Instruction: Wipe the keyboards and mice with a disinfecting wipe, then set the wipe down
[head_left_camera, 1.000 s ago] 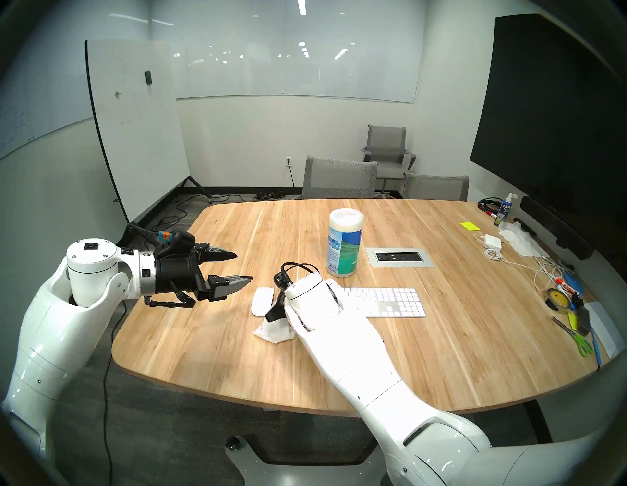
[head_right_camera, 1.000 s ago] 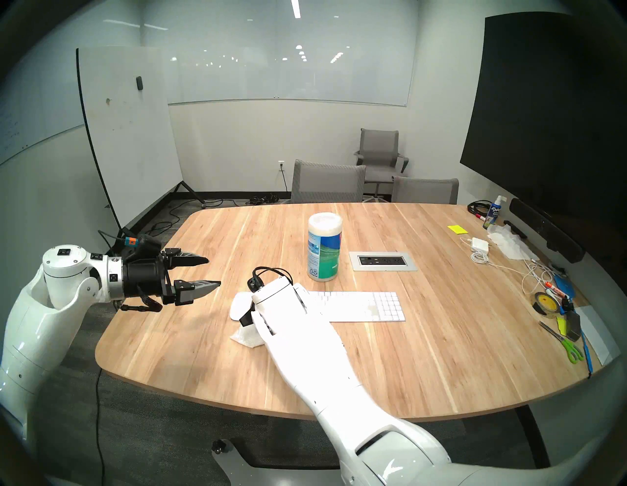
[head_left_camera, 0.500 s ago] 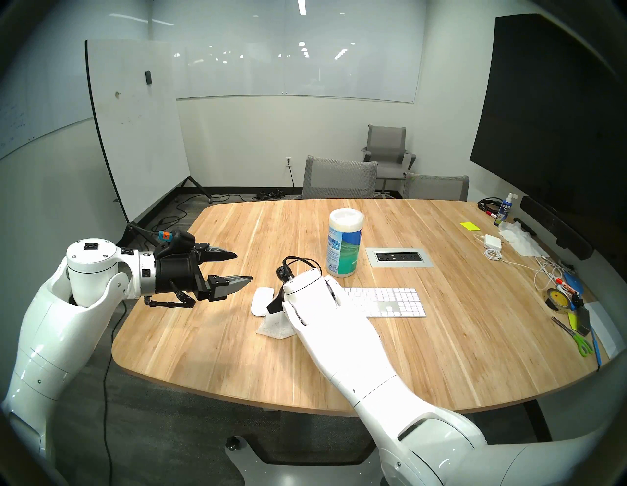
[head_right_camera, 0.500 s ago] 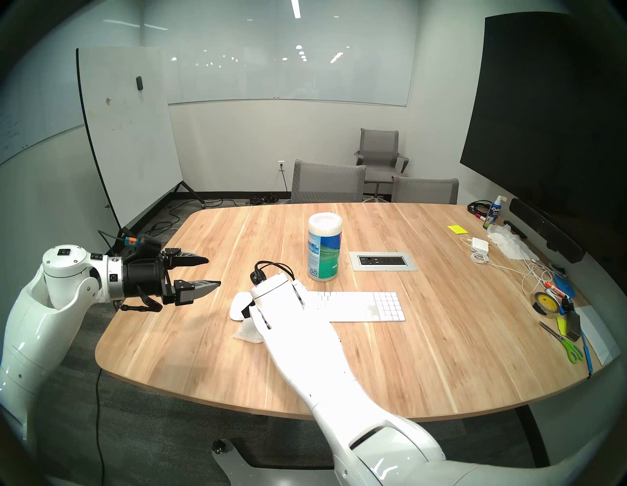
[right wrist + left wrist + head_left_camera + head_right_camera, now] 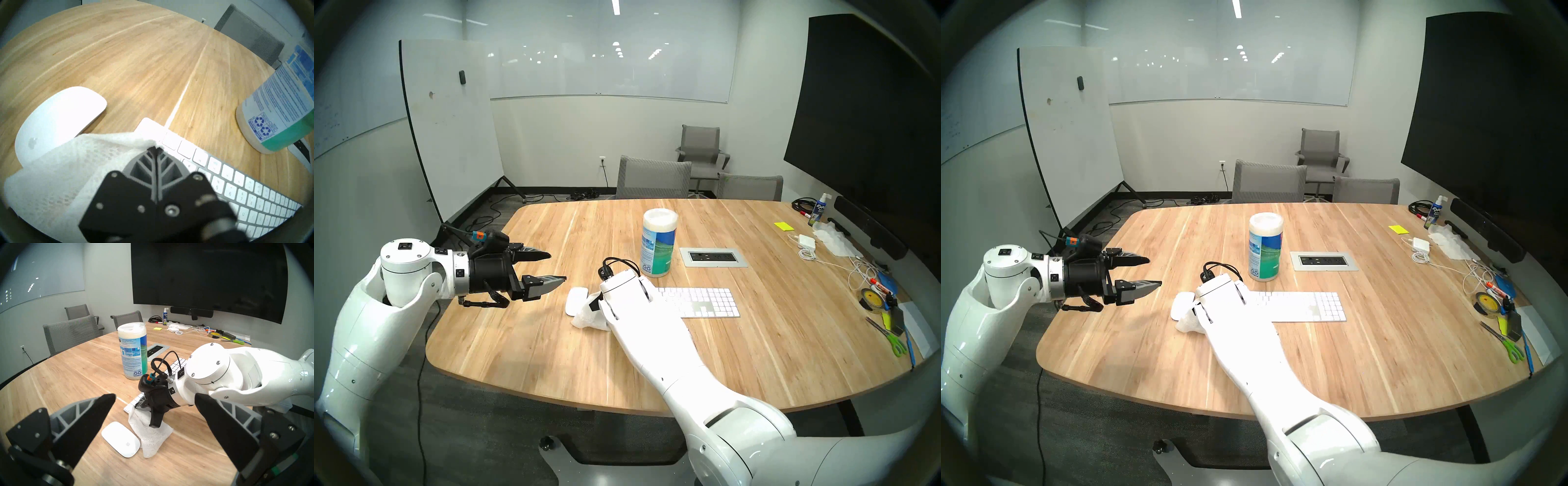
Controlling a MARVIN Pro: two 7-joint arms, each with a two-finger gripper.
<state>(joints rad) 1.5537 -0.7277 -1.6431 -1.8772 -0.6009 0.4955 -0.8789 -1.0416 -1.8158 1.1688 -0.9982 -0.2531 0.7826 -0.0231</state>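
right wrist | right tool [image 5: 155,149] pinches wipe [image 5: 59,169] | over keyboard [image 5: 237,183] corner

Left gripper [image 5: 556,267] hangs spread wide left of the mouse [image 5: 576,300]; right gripper [image 5: 155,149], pinched shut, angles down beside it.

"Expo" on spray bottle [image 5: 165,318]

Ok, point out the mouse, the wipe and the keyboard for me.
mouse [image 5: 121,439]: left wrist view, middle of its top.
wipe [image 5: 153,438]: left wrist view, flat part on the table.
keyboard [image 5: 707,301]: head left view, number pad area.
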